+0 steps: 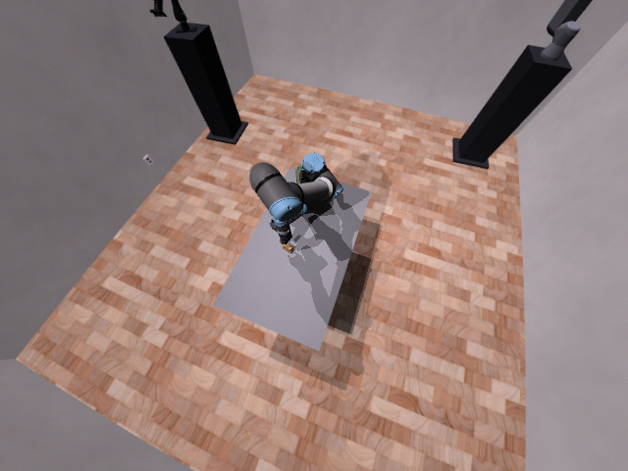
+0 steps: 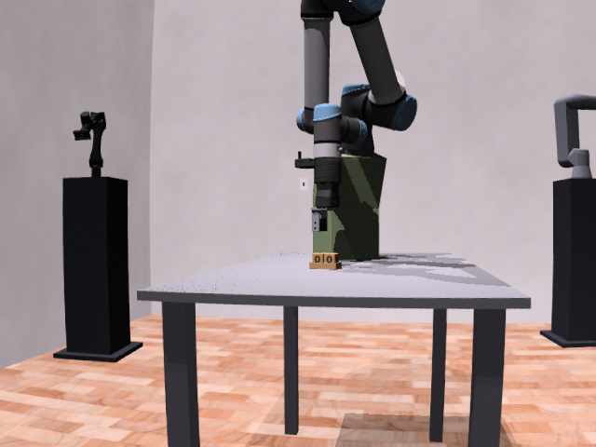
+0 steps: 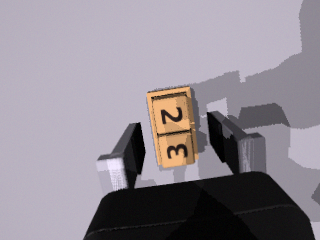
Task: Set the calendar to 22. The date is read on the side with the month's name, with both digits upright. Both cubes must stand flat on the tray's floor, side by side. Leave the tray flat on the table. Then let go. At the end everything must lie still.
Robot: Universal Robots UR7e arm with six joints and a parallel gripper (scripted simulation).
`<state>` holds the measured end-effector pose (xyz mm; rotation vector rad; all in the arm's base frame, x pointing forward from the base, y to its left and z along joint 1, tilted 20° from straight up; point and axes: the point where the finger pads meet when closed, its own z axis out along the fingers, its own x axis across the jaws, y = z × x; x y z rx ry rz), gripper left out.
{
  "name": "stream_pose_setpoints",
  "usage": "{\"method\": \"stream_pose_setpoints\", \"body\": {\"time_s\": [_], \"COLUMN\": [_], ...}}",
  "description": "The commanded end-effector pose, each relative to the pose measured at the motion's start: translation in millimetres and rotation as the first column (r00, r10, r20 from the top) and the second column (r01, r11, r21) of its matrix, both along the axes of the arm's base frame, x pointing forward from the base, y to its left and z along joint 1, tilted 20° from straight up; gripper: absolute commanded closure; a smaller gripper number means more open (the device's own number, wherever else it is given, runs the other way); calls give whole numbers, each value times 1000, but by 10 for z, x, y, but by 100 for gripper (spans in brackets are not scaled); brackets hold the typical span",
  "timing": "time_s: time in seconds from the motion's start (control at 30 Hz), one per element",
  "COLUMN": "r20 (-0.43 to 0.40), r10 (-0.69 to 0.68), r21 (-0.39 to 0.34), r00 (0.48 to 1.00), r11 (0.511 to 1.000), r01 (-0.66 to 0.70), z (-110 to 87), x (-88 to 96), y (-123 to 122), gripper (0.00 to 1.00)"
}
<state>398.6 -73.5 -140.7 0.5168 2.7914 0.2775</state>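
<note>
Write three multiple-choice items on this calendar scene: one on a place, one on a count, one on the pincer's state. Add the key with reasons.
1. Where does the small tan wooden calendar tray sit in the wrist view?
A. between and below the two fingers
B. outside the right finger
C. on the floor

2. How many tan number cubes stand in the tray?
A. one
B. two
C. three

3. What is the state of the black two-finger pincer?
A. shut on a cube
B. fully shut, holding nothing
C. open, holding nothing

Key:
1 A, the wrist view shows the tray framed by the dark fingers.
2 B, one cube shows 2 on top, the other 3.
3 C, the fingers stand wide apart on either side of the tray, and the exterior view shows the pincer well above the cubes.
</note>
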Motion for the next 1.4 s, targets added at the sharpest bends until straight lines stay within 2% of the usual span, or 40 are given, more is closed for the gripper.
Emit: {"method": "stream_pose_setpoints", "body": {"time_s": [0.0,0.73,1.37], "r20": [1,1,1], "r10": [0,0,0], "r21": [-1,-1,-1], "r00": [1000,1000,1000], "r11": [1000,1000,1000], "r01": [0,0,0], "z": [3,-17,-200], "x": [2,9,70], "y": [-2,1,27], "gripper": [10,10,10]}}
